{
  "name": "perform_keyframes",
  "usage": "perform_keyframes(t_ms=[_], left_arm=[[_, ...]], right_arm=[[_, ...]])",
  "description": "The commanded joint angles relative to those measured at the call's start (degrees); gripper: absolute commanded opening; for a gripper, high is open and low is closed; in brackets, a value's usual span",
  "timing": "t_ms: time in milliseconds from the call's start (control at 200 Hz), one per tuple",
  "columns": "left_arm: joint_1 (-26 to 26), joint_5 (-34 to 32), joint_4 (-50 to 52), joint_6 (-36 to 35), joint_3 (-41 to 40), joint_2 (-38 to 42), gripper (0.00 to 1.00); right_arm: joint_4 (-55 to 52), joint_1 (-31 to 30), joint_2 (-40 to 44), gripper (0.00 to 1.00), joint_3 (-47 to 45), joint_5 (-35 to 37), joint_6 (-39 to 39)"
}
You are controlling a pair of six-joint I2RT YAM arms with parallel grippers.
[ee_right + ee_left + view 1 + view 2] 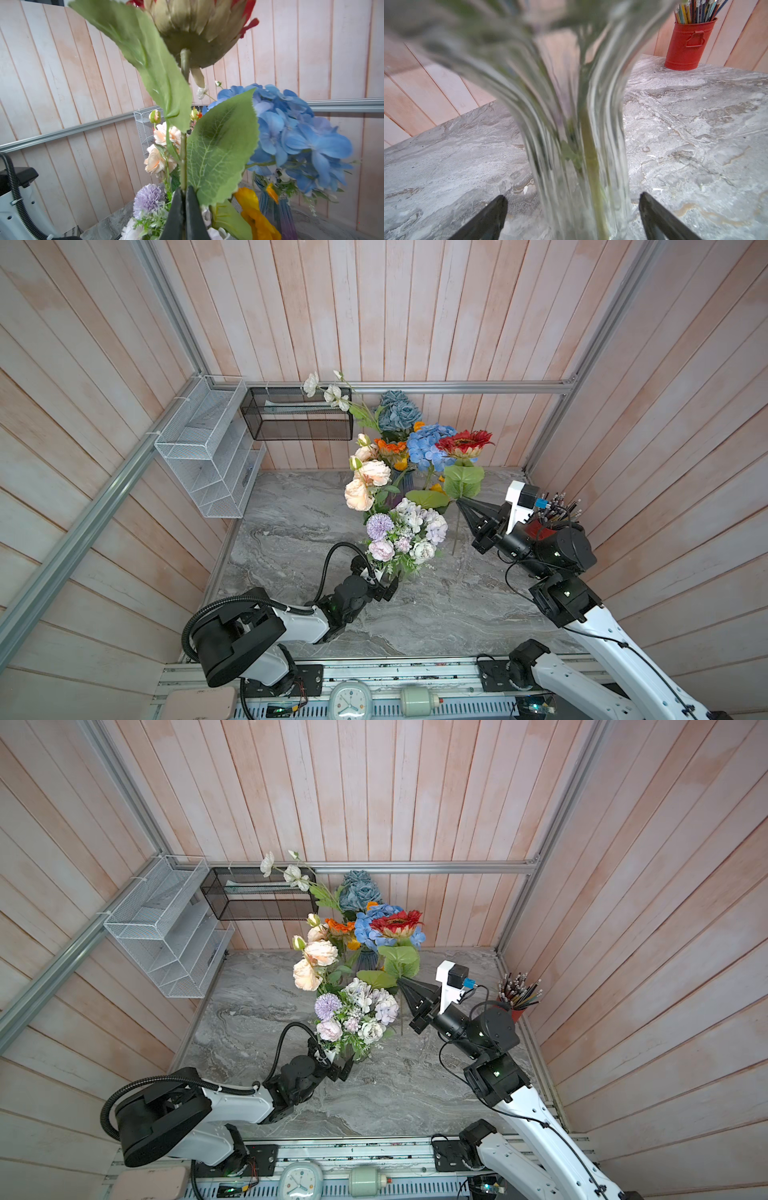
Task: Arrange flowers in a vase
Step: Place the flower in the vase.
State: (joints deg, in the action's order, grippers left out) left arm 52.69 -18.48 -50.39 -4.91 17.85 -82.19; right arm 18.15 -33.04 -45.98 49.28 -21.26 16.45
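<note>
Both top views: left pincer (384,584) spread wide at base of clear vase (400,572) holding lilac bunch (405,533) on counter (436,614); right pincer (460,502) clamps red flower (465,442) by stem, bloom raised beside other flowers
Left wrist: fingers (488,216) flank clear vase (581,166), gaps both sides
Right wrist: right pincer (184,197) closed on green stem

Pale pink plank walls (415,302), grey marble tabletop (415,614)

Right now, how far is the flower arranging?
Done: lilac bunch stands in the clear vase, other blooms in the blue vase. In hand: right gripper grips the red flower's stem; left gripper open around the clear vase. Left: seating the red flower.
</note>
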Motion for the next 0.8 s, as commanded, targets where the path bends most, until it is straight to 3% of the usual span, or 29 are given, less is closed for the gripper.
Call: perform_keyframes(t_ms=[0,415,620,795], left_arm=[[0.31,0.03,4.15,0.83,-1.61,4.07,1.0],[-0.84,-3.07,13.77,7.16,-9.32,23.53,1.0],[-8.23,0.86,12.91,12.72,-11.85,27.73,1.0],[-13.25,4.6,10.46,13.02,-11.66,28.43,1.0]], right_arm=[[2.4,-4.39,-2.0,0.0,4.22,1.64,-4.71],[7.11,-17.49,-18.47,0.0,17.98,-4.16,-11.78],[8.51,-22.9,-30.0,0.0,25.61,-7.08,-14.53],[9.83,-24.24,-38.23,0.0,29.91,-8.7,-13.04]])
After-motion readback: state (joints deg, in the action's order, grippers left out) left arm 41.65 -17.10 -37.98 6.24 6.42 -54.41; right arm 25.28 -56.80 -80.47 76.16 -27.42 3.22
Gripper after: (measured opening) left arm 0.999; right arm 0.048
